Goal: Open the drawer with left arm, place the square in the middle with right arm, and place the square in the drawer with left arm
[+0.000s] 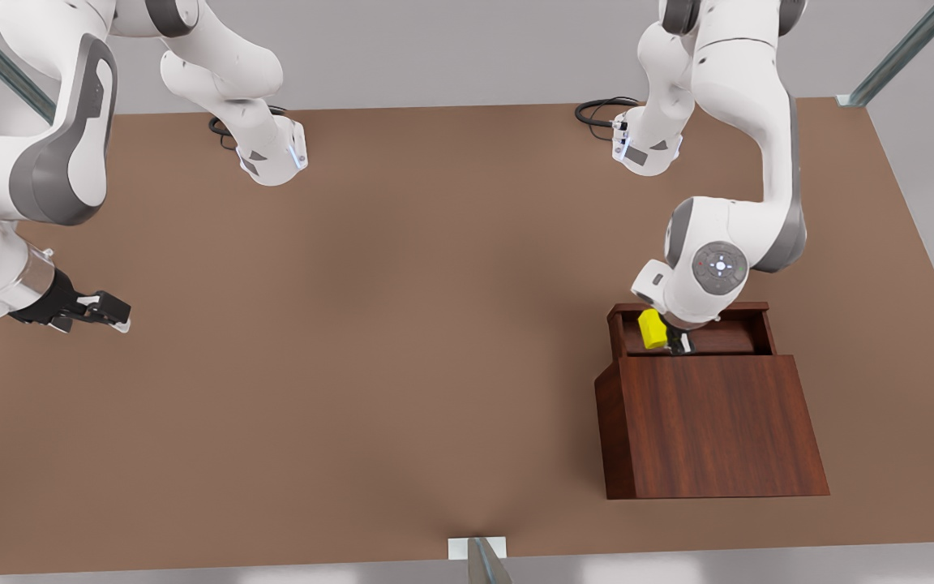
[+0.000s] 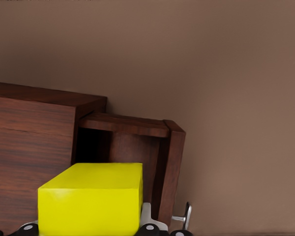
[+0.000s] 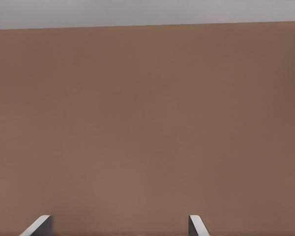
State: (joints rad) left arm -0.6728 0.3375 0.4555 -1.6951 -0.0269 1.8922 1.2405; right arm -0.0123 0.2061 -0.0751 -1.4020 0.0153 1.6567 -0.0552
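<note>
Over on the front view's left, the right gripper (image 1: pixel 102 312) waits above bare table (image 1: pixel 370 324), fingers spread, while on the right the left gripper (image 1: pixel 672 341) pinches the square (image 1: pixel 652 329) just above the open drawer (image 1: pixel 726 337) of the cabinet (image 1: pixel 710 426).

Both arms (image 1: pixel 747 122) glossy white, grey joint covers; black grippers (image 1: pixel 98 312); black cables (image 1: pixel 597 109) coiled at bases.
</note>
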